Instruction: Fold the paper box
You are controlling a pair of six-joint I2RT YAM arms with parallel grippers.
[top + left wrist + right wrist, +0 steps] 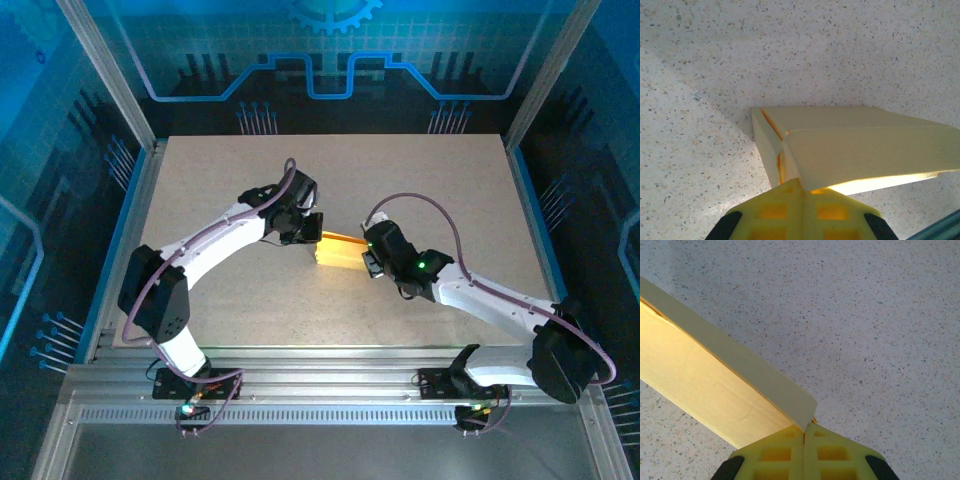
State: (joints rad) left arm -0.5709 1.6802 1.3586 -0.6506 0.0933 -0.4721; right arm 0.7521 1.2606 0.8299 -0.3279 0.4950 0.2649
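Pale yellow-tan cardboard, the paper box [338, 253] lies mid-table [420, 170] between the 2 arms. The left gripper [801, 186] is clenched on a flap corner at one end. The right gripper [804, 432] pinches a flap corner at the other end.

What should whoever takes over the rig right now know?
Left hand: shut, pinching a flap at one end of the box.
Right hand: shut, pinching a flap corner at the other end.
Box: mid-table, between the two hands.
Done: partly folded, sides formed.
Left: long flap not yet closed; close it, tuck it in, release.
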